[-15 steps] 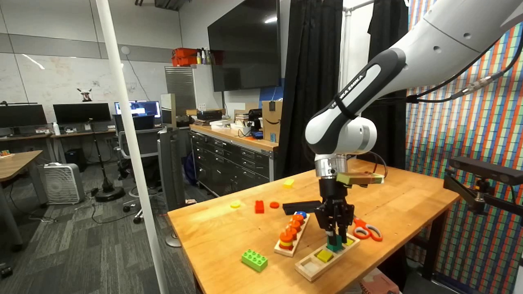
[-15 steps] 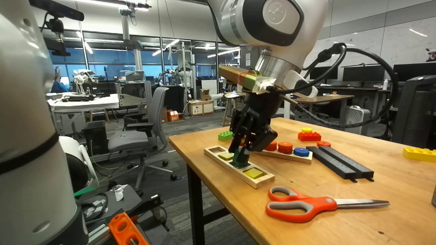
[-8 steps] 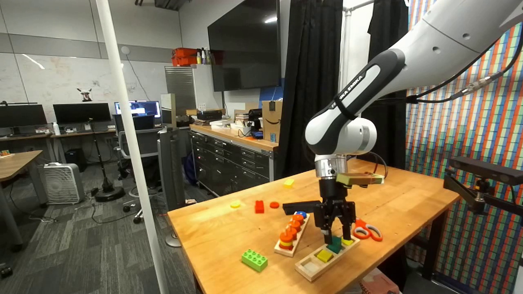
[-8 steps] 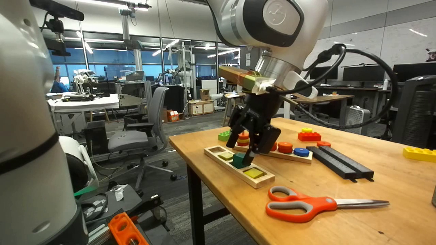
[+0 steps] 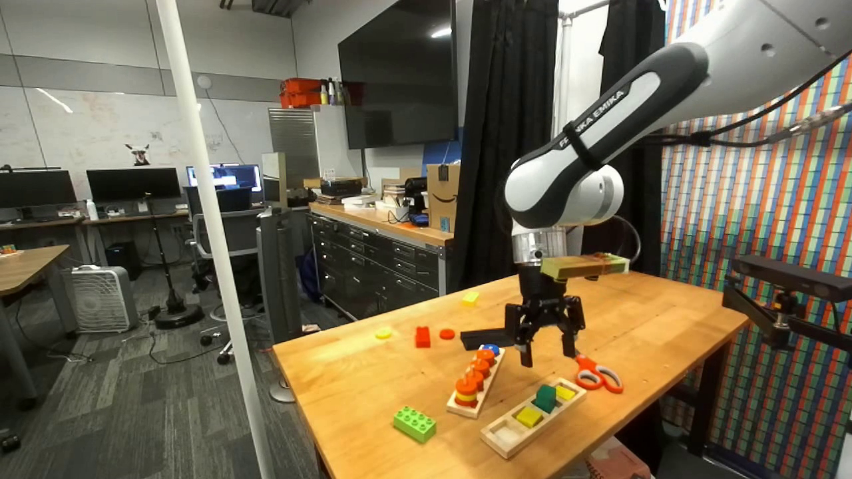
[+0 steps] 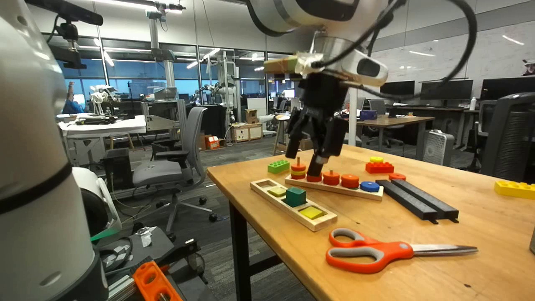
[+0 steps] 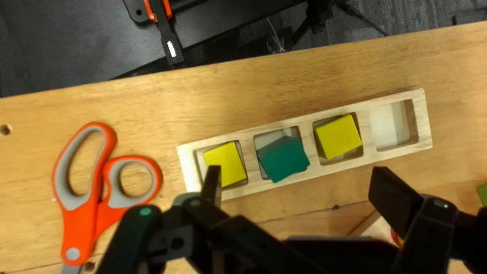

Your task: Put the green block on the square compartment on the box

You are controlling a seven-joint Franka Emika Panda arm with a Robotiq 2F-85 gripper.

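The dark green block (image 5: pixel 546 398) (image 6: pixel 295 196) stands in a middle square compartment of the long wooden box (image 6: pixel 326 221) (image 7: pixel 425 125). In the wrist view the green block (image 7: pixel 284 158) is turned a little against the compartment walls, and one edge of its top overlaps the rim. It rises higher than the yellow blocks (image 7: pixel 338 136) in the compartments on either side. An end compartment (image 7: pixel 390 123) holds nothing. Above the table and apart from the block, my gripper (image 5: pixel 548 358) (image 6: pixel 302 164) is open, with nothing between its fingers.
Orange scissors (image 6: pixel 372 253) lie near one end of the box. Beside it is a stacking toy (image 6: pixel 334 190) with coloured rings on pegs. A light green studded brick (image 5: pixel 415 424), a red brick (image 6: pixel 379 167) and black bars (image 6: pixel 413 200) also lie on the table.
The gripper has let go of the green block, opened wide and risen away from the box. The block has stayed in its compartment.
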